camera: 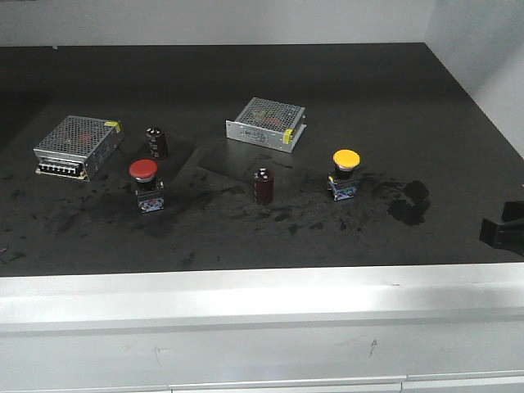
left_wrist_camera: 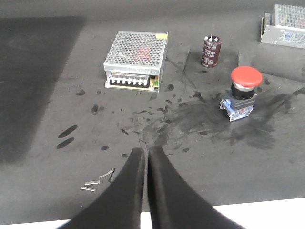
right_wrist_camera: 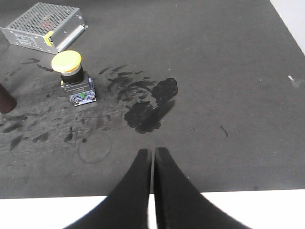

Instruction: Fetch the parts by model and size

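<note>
On the dark smudged table (camera: 409,123), the red-capped push-button switch (left_wrist_camera: 243,93) stands ahead-right of my pressed-together left gripper (left_wrist_camera: 146,150), the yellow-capped push-button switch (right_wrist_camera: 74,76) ahead-left of my pressed-together right gripper (right_wrist_camera: 152,151).

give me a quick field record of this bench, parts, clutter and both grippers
left gripper: shut, empty
right gripper: shut, empty
red switch: upright, ahead of left gripper, untouched
yellow switch: upright, ahead of right gripper, untouched
capacitors: two, brown, upright
power supplies: two, silver, behind the switches
</note>
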### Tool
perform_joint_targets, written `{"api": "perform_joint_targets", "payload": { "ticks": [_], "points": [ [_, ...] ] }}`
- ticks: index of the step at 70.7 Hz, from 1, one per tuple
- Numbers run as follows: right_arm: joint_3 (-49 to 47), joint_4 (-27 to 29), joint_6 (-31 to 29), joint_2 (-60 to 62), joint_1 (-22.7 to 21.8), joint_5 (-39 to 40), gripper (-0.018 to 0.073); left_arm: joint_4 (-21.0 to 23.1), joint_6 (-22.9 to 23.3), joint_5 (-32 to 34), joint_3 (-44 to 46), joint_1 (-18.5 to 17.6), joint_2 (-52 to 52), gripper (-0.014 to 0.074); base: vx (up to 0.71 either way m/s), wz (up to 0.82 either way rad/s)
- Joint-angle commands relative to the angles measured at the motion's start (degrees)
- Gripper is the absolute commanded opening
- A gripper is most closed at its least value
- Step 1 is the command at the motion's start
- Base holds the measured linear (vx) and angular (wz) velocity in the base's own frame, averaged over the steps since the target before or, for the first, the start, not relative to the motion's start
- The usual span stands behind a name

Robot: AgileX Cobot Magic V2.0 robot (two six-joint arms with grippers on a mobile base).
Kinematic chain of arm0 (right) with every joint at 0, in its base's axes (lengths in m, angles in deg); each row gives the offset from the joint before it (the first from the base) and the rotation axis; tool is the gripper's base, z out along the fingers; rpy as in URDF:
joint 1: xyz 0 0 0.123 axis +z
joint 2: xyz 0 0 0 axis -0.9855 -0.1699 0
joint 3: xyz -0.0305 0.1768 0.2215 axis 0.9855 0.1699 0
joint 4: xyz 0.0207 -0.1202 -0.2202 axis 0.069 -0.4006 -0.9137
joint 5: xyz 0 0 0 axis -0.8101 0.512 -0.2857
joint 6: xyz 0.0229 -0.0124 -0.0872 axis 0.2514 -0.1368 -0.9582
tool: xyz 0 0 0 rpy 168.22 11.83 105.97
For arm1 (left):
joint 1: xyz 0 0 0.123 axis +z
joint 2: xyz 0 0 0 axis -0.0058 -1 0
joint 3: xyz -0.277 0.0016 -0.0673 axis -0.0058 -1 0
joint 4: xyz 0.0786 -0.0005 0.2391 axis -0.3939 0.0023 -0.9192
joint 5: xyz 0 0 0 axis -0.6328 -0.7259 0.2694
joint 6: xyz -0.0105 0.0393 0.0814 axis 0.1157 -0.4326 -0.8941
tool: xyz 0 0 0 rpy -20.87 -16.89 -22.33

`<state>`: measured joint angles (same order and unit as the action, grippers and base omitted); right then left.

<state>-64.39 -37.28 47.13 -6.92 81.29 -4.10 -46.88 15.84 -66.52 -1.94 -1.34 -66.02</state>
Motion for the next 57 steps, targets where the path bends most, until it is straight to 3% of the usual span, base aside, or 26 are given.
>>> {"api": "perform_joint_targets", "payload": {
  "ticks": [1, 13, 24, 46, 57],
  "points": [
    [-2.1, 0.2, -0.8, 0.0, 0.0, 3.8, -0.0010, 0.1, 0.6, 4.1, 1.7, 0.0, -0.5, -0.0007, 0.00, 0.00],
    [-2.1, 0.9, -5.2, 0.0, 0.1, 2.2, 0.0004, 0.5, 0.6, 5.3, 1.7, 0.0, -0.8, 0.0001, 0.00, 0.00],
    [-2.1, -0.6, -6.4, 0.0, 4.0, 2.1, 0.0100, 0.7, 0.6, 6.3, 1.7, 0.0, -0.8, 0.0067, 0.00, 0.00],
    [-2.1, -1.5, -5.8, 0.0, 5.4, 2.6, 0.0441, 2.0, 0.5, 5.6, 1.7, -3.0, -0.8, 0.0426, 0.00, 0.00],
    [-2.1, -2.1, -5.8, 0.0, 5.4, 2.2, 0.0482, 2.0, 0.5, 5.8, 2.1, -4.5, -0.9, 0.0531, 0.00, 0.00]
  ]
}}
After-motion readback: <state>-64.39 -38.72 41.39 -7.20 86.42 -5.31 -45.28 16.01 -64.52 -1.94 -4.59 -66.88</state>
